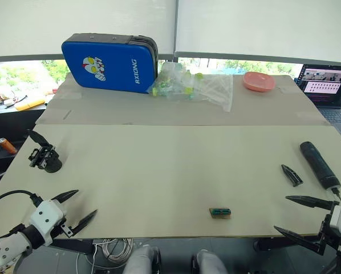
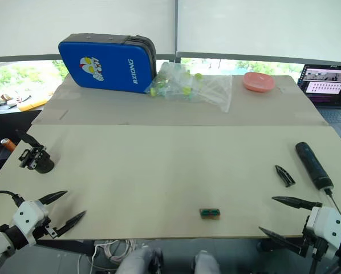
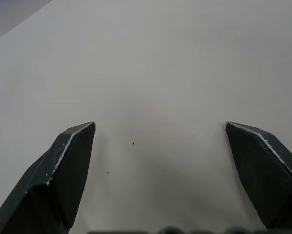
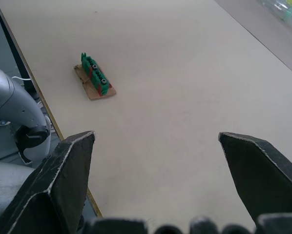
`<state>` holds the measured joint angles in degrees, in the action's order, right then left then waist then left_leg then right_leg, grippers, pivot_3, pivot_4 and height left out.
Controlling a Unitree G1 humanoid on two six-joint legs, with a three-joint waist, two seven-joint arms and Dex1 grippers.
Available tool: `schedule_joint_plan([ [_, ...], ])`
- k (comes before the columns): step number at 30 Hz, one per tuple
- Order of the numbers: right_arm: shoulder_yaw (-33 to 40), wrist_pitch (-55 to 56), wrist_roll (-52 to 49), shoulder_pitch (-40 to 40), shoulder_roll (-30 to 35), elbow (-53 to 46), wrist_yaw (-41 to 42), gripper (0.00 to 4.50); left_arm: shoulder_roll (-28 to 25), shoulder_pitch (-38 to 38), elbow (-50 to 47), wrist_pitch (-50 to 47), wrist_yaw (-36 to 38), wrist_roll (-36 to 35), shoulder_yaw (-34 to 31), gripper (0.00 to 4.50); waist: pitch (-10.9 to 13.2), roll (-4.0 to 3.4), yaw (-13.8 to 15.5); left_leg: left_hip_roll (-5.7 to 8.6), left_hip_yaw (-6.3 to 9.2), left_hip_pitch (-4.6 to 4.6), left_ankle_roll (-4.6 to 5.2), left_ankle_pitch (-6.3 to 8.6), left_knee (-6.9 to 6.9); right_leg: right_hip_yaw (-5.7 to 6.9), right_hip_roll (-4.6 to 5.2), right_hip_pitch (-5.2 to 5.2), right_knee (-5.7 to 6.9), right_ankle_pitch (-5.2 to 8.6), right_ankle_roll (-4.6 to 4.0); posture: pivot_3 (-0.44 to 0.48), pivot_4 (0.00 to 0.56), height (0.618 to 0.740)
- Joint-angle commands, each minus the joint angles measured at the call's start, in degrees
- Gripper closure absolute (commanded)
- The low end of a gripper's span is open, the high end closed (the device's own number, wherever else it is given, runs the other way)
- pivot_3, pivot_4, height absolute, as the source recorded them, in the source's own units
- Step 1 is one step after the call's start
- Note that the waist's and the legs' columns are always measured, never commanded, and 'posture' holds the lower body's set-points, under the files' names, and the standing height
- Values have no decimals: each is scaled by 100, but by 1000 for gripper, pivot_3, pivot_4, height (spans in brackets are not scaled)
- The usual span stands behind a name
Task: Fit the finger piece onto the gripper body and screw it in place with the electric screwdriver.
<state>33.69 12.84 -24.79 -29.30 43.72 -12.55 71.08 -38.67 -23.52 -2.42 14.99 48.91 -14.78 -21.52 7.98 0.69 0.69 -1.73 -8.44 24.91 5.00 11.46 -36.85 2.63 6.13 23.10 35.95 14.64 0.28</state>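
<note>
The gripper body [image 1: 44, 157], a small black assembly with one pointed finger sticking up, sits near the table's left edge. My left gripper [image 1: 81, 206] hovers open over the front left edge, a short way nearer than that body. The finger piece [image 1: 291, 174] lies on the right side of the table, with the electric screwdriver [image 1: 319, 165] just to its right, bit pointing toward me. Nearer than both, at the front right corner, my right gripper [image 1: 283, 214] is open and holds nothing.
A small green block on a brown base [image 1: 220, 212] lies near the front edge, centre right. At the back stand a blue case [image 1: 109, 63], a clear bag of small parts [image 1: 196, 85] and a pink dish [image 1: 258, 81]. A laptop [image 1: 329, 85] sits off the far right.
</note>
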Motion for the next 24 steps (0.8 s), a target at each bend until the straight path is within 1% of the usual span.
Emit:
schedule_joint_plan([
  [1, -112, -407, -246, 173, 82, -450, -287, 24, 66, -43, -216, -265, -27, -468, -218, 0, 0, 0, -1, 0, 0, 0, 0, 0, 0, 0, 0, 0, 0, 0, 0, 0, 150, 740],
  [2, -248, -698, -371, 303, 81, -737, -487, 24, 131, -74, -310, -563, -38, -824, -345, 0, 0, 0, -23, 0, 0, 0, 0, 0, 0, 0, 0, 0, 0, 0, 0, 0, 150, 740],
  [4, -485, -1305, -1166, 622, -35, -1296, -793, 24, 316, -107, -442, -1011, -189, -1363, -600, 0, 1, 1, -78, -6, -1, 0, -1, 0, 0, 6, 9, 3, 6, 0, 0, 0, 150, 740],
  [6, -595, -1367, -1600, 951, -260, -1570, -976, 24, 508, -68, -453, -1252, -484, -1584, -831, 0, 1, 2, -87, -11, 2, -1, -6, -3, 0, 19, 13, 3, 10, -1, -1, 0, 150, 740],
  [7, -719, -1466, -1773, 1224, -450, -1749, -1340, 24, 701, -61, -317, -1326, -785, -1683, -1050, 0, 1, 4, -83, -10, 3, -2, -6, -4, 0, 24, 13, 2, 10, 0, 0, 0, 150, 740],
  [8, -861, -1469, -1820, 1438, -577, -1897, -1486, 24, 874, -82, -197, -1351, -1020, -1733, -1229, 0, 0, 6, -84, -10, 3, -2, -7, -4, 0, 28, 13, 1, 8, -2, 3, 0, 150, 740],
  [12, -1353, -1139, -1468, 1816, -886, -2119, -1426, 24, 1368, -170, 56, -1304, -1617, -1706, -1679, 0, -5, 25, -84, -6, 1, -1, -1, 2, -1, 34, 13, 0, 4, -15, 35, 0, 150, 740],
  [16, -1782, -914, -1261, 1736, -900, -2185, -1015, 24, 1634, 25, 235, -1199, -2165, -1657, -1967, 0, -18, 60, 15, -4, 1, 0, 1, 5, -7, 56, 19, -6, 2, -15, 36, 0, 150, 740],
  [19, -1949, -783, -1175, 1663, -899, -2159, -836, 24, 1685, 248, 266, -1251, -2441, -1623, -1998, 0, -24, 70, 46, -3, 3, 0, 0, 5, -11, 69, 32, -10, 3, -7, 17, 0, 150, 740],
  [20, -1977, -738, -1145, 1669, -907, -2128, -814, 24, 1669, 299, 224, -1596, -2594, -1710, -1964, 0, -25, 70, 46, -3, 3, -1, 0, 5, -11, 73, 36, -11, 3, -4, 9, 0, 150, 740],
  [23, -2044, -670, -1077, 1696, -913, -2056, -771, 24, 1560, 517, 150, -1710, -2681, -1493, -1755, 0, -32, 81, 15, -3, 3, -2, -1, 5, -12, 88, 44, -10, 2, -8, 7, 0, 150, 740],
  [24, -2071, -652, -1047, 1710, -927, -2036, -779, 24, 1498, 659, 158, -1676, -2763, -1345, -1692, 0, -33, 83, 6, -4, 3, -2, -2, 4, -11, 93, 44, -10, 2, -15, 20, 0, 150, 740],
])
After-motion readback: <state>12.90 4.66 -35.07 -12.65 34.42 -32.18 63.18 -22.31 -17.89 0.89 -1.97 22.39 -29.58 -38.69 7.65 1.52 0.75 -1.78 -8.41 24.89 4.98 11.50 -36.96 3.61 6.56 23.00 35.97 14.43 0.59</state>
